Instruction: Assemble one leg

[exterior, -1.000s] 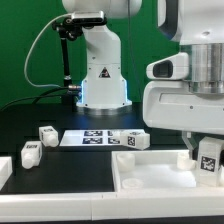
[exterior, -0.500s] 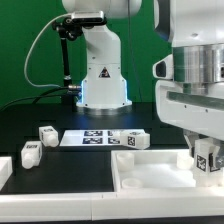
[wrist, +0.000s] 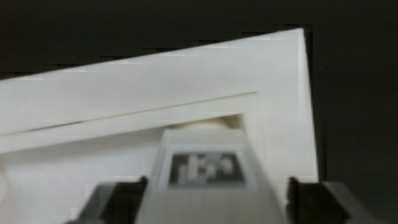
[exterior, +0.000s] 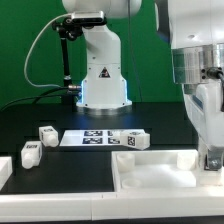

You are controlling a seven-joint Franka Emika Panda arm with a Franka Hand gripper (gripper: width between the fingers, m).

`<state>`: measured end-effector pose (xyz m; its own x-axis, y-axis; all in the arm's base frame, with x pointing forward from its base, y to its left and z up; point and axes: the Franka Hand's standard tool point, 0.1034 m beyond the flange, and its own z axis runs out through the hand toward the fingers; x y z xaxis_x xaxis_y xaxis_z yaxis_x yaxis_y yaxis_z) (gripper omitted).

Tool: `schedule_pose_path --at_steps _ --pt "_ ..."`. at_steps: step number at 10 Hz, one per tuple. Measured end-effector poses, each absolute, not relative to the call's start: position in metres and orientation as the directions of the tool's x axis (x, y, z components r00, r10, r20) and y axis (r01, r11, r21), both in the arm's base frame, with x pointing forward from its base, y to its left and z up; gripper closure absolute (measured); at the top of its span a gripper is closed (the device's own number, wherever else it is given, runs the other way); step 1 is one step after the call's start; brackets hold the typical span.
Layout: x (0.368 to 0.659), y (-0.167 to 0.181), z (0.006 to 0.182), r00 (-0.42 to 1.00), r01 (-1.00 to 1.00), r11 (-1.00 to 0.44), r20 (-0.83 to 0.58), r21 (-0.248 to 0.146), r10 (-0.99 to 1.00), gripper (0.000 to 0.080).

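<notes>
My gripper (exterior: 212, 160) hangs at the exterior view's right, low over the near right corner of the big white tray-like part (exterior: 150, 172). In the wrist view the gripper (wrist: 215, 203) is opening around a leg (wrist: 210, 165). This white block with its tag sits between the two dark fingers (wrist: 121, 200), right above a corner of the tray-like part (wrist: 125, 100). In the exterior view this leg is mostly hidden by the hand. Three loose legs lie on the table: one (exterior: 47, 133), another (exterior: 30, 154), and a third (exterior: 133, 141).
The marker board (exterior: 95, 138) lies flat behind the tray-like part, between the loose legs. A white piece (exterior: 4, 170) shows at the exterior view's left edge. The robot's base (exterior: 103, 85) stands at the back.
The hand has turned about its vertical axis. The leg's tag no longer faces the exterior camera.
</notes>
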<state>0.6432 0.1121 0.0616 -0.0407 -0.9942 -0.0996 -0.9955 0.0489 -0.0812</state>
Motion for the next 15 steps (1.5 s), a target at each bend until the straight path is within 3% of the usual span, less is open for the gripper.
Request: schedule_pose_path --at_steps 1,2,3,8,9,12,14,15 --pt "0.644 0.111 0.062 0.135 -0.987 -0.127 -0.084 -0.1 -0.987 0.027" --pt "0.647 0.11 0.064 0.352 -0.93 -0.343 -0.053 -0.13 -0.935 0.0187" --pt "0.647 0.113 0.064 0.487 -0.868 -0.478 -0.037 -0.137 -0.873 0.0157" --pt "0.646 0.113 0.063 0.742 -0.663 -0.736 0.01 -0.137 -0.671 0.015" --pt "0.648 0.106 0.064 0.877 -0.47 -0.875 0.052 -0.12 -0.478 0.015" --pt "0.648 0.105 0.064 0.845 -0.525 -0.842 0.043 -0.124 -0.534 0.0165" --pt "0.648 0.106 0.063 0.756 -0.646 -0.752 0.022 -0.129 -0.654 0.0514" --pt "0.648 0.105 0.063 0.708 -0.699 -0.703 0.013 -0.129 -0.706 0.0512"
